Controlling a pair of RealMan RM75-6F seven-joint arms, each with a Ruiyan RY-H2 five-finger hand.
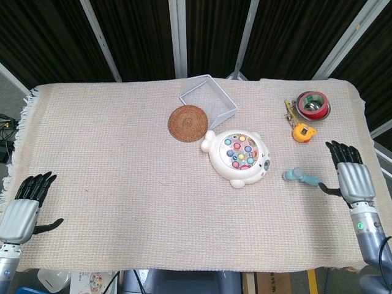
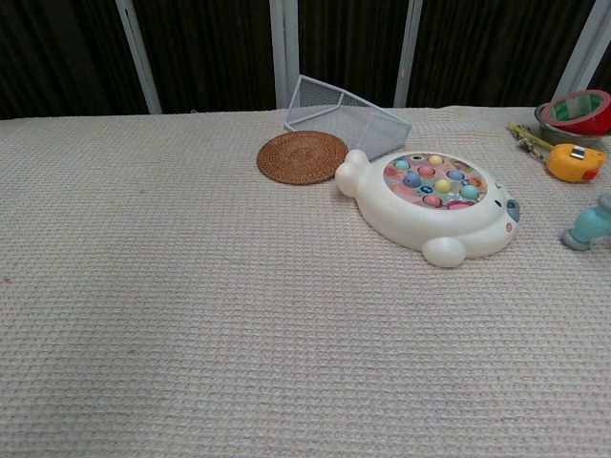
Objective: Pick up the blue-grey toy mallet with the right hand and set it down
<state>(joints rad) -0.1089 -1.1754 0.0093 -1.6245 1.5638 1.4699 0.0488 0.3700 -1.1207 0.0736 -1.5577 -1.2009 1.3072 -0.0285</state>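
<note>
Head view: the blue-grey toy mallet lies flat on the woven cloth, right of the white whack-a-mole toy and apart from it. Its head points left and its handle runs right toward the right hand. That hand is just beside the handle's end, fingers spread and holding nothing; contact between thumb and handle cannot be told. The left hand hovers above the near left edge of the cloth, likewise spread and empty. Far of the mallet are a yellow tape measure and a metal bowl holding a tape roll. A round wicker coaster sits near a tipped wire basket, both left and far of the white toy. Chest view: only the mallet's head shows, at the right edge; neither hand appears.
</note>
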